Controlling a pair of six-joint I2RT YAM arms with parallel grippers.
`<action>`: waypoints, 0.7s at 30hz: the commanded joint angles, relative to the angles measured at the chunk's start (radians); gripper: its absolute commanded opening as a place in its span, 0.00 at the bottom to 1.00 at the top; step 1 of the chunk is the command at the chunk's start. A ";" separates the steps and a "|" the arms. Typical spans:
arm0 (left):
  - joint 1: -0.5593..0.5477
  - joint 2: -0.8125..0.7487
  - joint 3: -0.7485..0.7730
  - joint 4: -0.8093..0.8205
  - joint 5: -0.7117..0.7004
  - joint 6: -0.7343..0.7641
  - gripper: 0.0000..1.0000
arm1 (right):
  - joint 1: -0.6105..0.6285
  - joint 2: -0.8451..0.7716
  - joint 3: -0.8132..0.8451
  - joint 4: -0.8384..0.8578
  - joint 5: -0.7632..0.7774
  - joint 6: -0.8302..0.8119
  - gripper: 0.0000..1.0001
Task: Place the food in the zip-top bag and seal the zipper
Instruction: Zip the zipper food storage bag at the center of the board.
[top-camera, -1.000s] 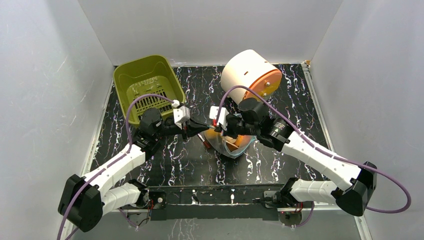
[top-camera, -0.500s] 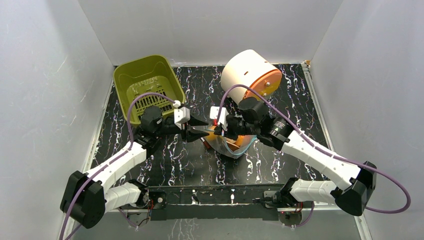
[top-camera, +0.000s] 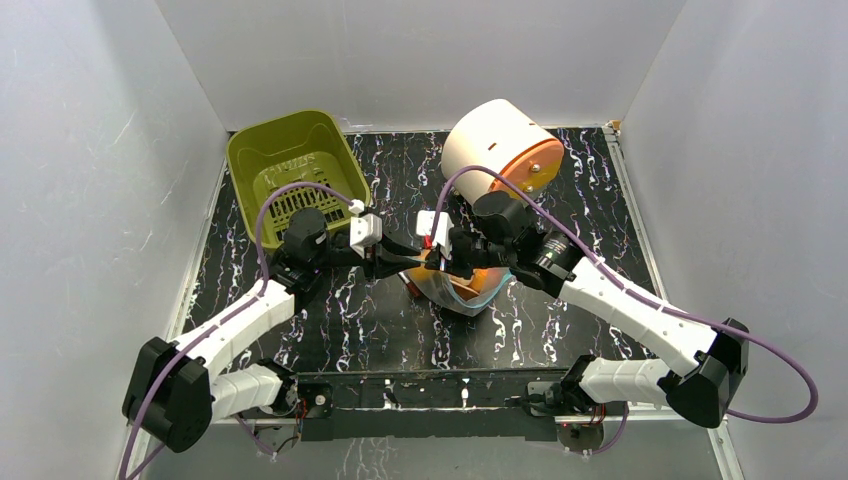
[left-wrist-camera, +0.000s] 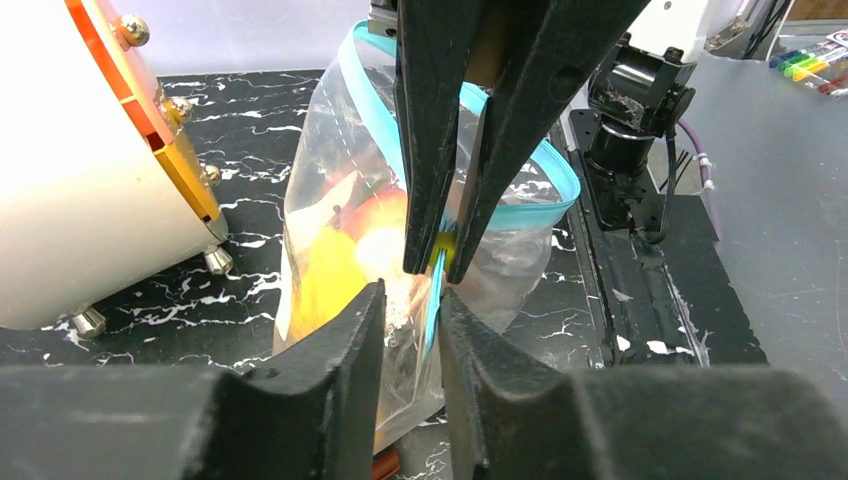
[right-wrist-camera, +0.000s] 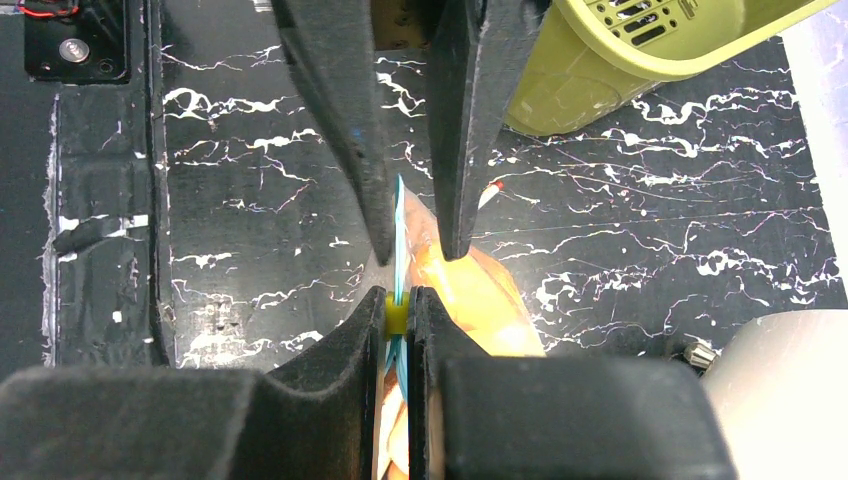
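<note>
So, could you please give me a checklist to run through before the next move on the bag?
1. Food inside bag: ok.
2. Right jaws shut on zipper: ok.
3. Left jaws astride zipper: ok, open, not yet pinching.
4. Zipper sealed: not ok, the mouth gapes in a loop.
5. Bag apart from white drum: ok.

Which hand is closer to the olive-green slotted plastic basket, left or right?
Left. The left hand is just off a corner of the olive-green slotted basket; the right hand faces it from farther away, pinching the teal-blue zipper strip of the clear plastic bag.
</note>
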 joint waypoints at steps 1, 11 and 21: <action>-0.006 0.009 0.055 0.015 0.047 0.023 0.14 | -0.005 -0.006 0.052 0.039 -0.010 0.009 0.00; 0.013 -0.093 0.025 -0.021 -0.146 0.001 0.00 | -0.012 -0.040 0.068 -0.081 0.109 -0.042 0.00; 0.089 -0.120 0.001 -0.003 -0.302 -0.011 0.00 | -0.052 -0.100 0.057 -0.173 0.256 -0.054 0.00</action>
